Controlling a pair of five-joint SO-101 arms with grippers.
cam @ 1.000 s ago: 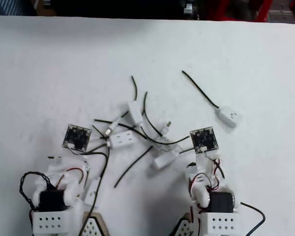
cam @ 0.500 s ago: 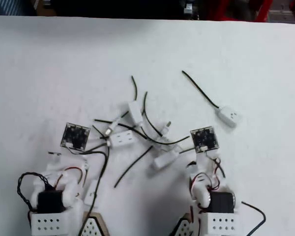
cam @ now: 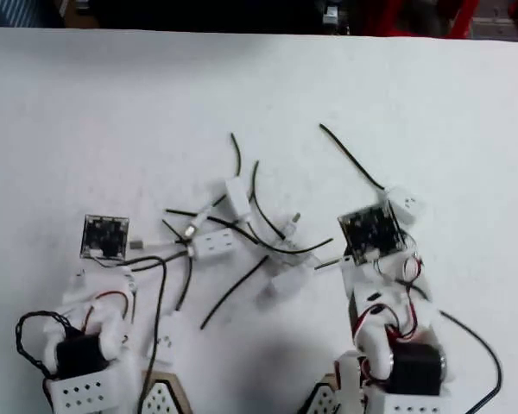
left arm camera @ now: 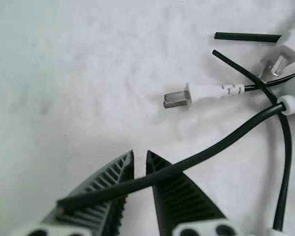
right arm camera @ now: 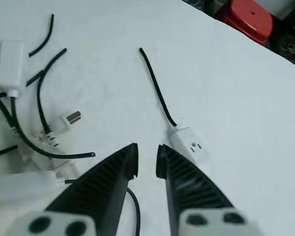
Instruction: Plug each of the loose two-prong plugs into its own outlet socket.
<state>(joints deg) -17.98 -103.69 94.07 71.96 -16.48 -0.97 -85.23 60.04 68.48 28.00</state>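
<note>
Plug tangle (cam: 242, 235) centre; lone socket (cam: 406, 204) off to its right.

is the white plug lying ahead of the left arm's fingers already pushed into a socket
No, the plug lies loose on the table with both its prongs bare and nothing around them.

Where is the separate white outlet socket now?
In the right wrist view, the outlet socket lies just beyond the right pincer, apart from the cable tangle.

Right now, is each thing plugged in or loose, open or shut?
left gripper: open a crack, empty
right gripper: slightly open, empty
two-prong plug: loose, not plugged in
outlet socket: lying apart, nothing plugged in
</note>
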